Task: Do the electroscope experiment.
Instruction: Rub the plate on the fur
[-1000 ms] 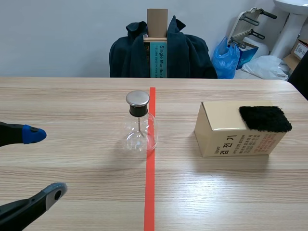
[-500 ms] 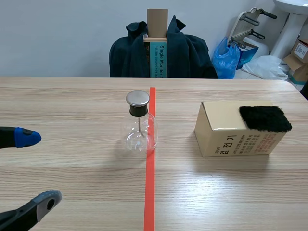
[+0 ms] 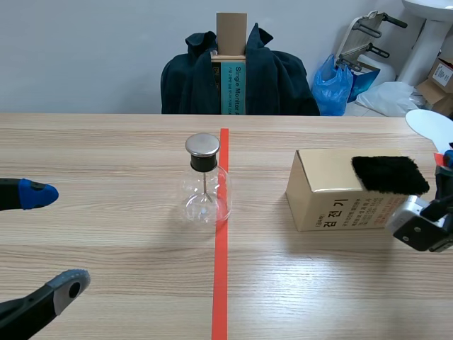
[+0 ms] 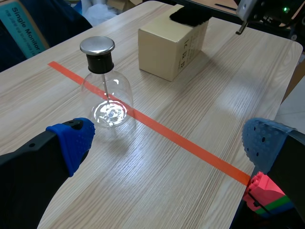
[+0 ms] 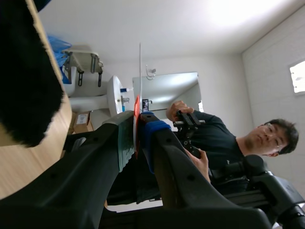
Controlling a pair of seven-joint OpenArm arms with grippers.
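Left pincer [image 3: 56, 237] was released, low at the left of the table [image 3: 134, 304], well apart from the flask [image 3: 205, 180] at mid-table. Box [image 3: 329, 191] carried a black fur pad [image 3: 389, 175], probably raised for easy rubbing. Right pincer [image 5: 137, 131] was clenched on a thin white disc [image 3: 428, 126] near the fur, likely to charge it.

Left gripper [image 4: 169, 140]: two thick matte black fingers, broad at the base, tapering toward the tips.
Left pads [image 4: 72, 141]: rounded, one bright blue, the other grey-blue, surface dotted.
Left lower finger [image 3: 42, 301], scene view: black, grey tip cap with a small round hole.
Right gripper [image 5: 137, 131]: same thick black fingers, smooth moulded edges.
Right pads [image 5: 126, 138]: one grey-green, the other blue.
Right arm [image 3: 419, 228]: silver-grey boxy block on black housing.
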